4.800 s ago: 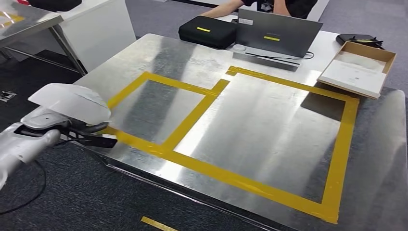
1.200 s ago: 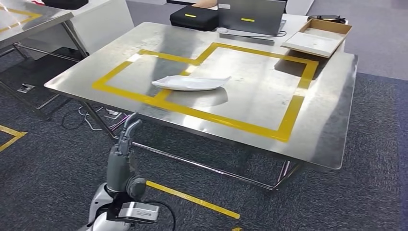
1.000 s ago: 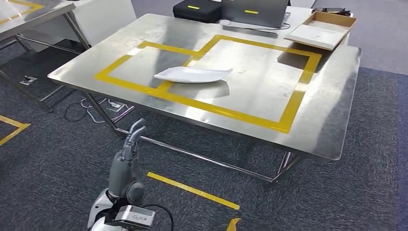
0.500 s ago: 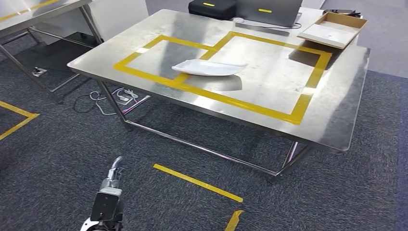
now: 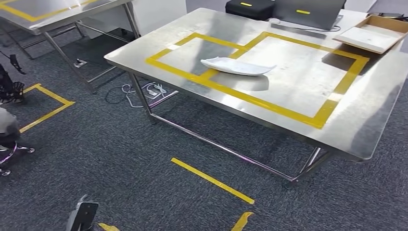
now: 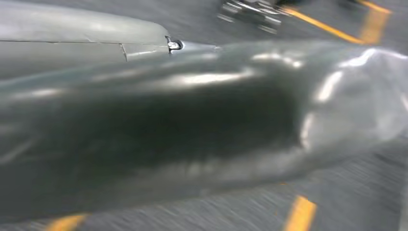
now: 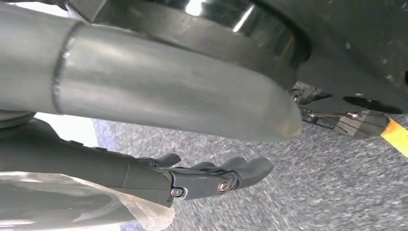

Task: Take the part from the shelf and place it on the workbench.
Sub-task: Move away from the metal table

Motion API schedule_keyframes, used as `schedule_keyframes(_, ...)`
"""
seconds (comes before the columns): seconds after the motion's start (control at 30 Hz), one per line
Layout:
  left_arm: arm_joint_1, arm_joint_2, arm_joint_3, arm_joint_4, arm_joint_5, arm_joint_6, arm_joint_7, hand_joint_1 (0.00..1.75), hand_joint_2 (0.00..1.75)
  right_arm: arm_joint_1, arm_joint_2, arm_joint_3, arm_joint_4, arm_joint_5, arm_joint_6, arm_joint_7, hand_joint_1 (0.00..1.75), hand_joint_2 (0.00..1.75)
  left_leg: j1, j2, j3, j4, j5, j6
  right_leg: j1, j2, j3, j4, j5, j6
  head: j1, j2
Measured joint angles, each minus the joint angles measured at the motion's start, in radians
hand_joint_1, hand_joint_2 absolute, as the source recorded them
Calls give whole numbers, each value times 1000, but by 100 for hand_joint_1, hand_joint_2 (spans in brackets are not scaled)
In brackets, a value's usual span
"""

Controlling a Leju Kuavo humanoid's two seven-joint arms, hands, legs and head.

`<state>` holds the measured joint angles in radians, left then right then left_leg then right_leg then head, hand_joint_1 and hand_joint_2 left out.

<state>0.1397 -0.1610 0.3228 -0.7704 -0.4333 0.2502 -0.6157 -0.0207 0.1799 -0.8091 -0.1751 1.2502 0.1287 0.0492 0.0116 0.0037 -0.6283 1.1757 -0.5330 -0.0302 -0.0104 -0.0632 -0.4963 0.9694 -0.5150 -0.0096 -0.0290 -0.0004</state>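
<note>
The white part (image 5: pixel 238 66) lies on the workbench (image 5: pixel 298 86) straddling its yellow tape, seemingly delivered; right hand (image 7: pixel 211 175) hangs empty with fingers extended, left hand's fingers I cannot tell.

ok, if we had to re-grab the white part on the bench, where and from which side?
Probably the white part by its long near rim, coming from the bench's front edge. It lies flat and shallow, tapering to points at both ends, so the middle offers the fingers the most edge.

I count one white part (image 5: pixel 238 66) mid-frame on one workbench (image 5: pixel 308 115). A second steel table (image 5: pixel 57 12) sits upper left. One laptop (image 5: pixel 310 10), one black case (image 5: pixel 250 7) and one cardboard box (image 5: pixel 373 36) line the top edge.
</note>
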Motion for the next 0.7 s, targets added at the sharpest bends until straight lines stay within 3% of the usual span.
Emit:
schedule_keyframes(0.07,-19,1,55,70,-18,10,-10,0,0,-2,0,0,0,1,1,0,0,0,-4,44,66,-132,46,6,5,-21,2,3,-5,8,-2,0)
schedule_keyframes(0.1,-32,0,75,101,-23,12,-13,0,0,-3,0,0,0,1,1,0,0,0,-6,58,82,-168,54,12,8,-31,3,4,-7,13,-2,0)
schedule_keyframes(0.13,-43,-2,94,130,-28,14,-15,0,0,-6,0,0,0,2,1,0,0,0,-9,65,85,-181,53,18,11,-40,5,5,-9,18,-1,0)
schedule_keyframes(0.2,-54,-6,129,179,-36,17,-16,0,0,-11,0,0,0,3,1,0,0,0,-10,44,80,-181,55,32,11,-51,7,5,-13,27,0,0)
schedule_keyframes(0.27,-64,-7,155,216,-50,16,-6,0,0,-13,0,0,0,6,2,-2,0,0,-8,26,78,-183,59,44,6,-19,-9,38,-42,38,2,0)
schedule_keyframes(0.33,-82,-7,176,256,-68,6,25,0,0,-11,0,0,0,11,4,-7,0,0,-8,5,73,-184,63,55,5,34,-64,155,-107,42,4,0)
schedule_keyframes(0.37,-92,-7,188,281,-75,-2,50,0,0,-9,0,0,0,14,5,-10,0,0,-10,-7,71,-184,64,58,5,49,-99,229,-139,40,4,0)
schedule_keyframes(0.4,-100,-7,200,308,-79,-12,81,0,0,-8,0,0,0,18,7,-14,0,0,-12,-20,70,-184,65,60,5,57,-129,288,-157,39,4,0)
schedule_keyframes(0.43,-107,-7,214,335,-83,-21,119,0,0,-8,0,1,0,24,8,-19,0,0,-14,-33,70,-184,66,61,6,60,-146,315,-155,36,4,0)
schedule_keyframes(0.47,-111,-8,228,362,-88,-28,164,0,0,-8,0,3,0,30,9,-22,0,0,-16,-46,71,-183,66,62,7,63,-143,298,-131,32,4,0)
schedule_keyframes(0.5,-116,-10,240,387,-96,-29,212,0,0,-9,0,4,0,35,9,-24,0,0,-17,-59,72,-183,66,62,7,71,-123,246,-92,27,4,0)
schedule_keyframes(0.57,-126,-14,258,428,-132,-22,297,0,0,-10,0,7,0,42,12,-23,0,0,-19,-86,71,-180,66,61,5,119,-68,108,-17,17,4,0)
schedule_keyframes(0.63,-135,-17,259,459,-189,-18,351,0,0,-10,0,10,0,49,15,-21,0,0,-19,-111,61,-175,68,54,3,153,-33,35,1,14,4,0)
schedule_keyframes(0.7,-137,-17,252,482,-234,-19,380,0,0,-11,1,14,0,55,17,-15,0,0,-18,-134,52,-173,73,43,3,137,-24,23,-3,12,4,0)
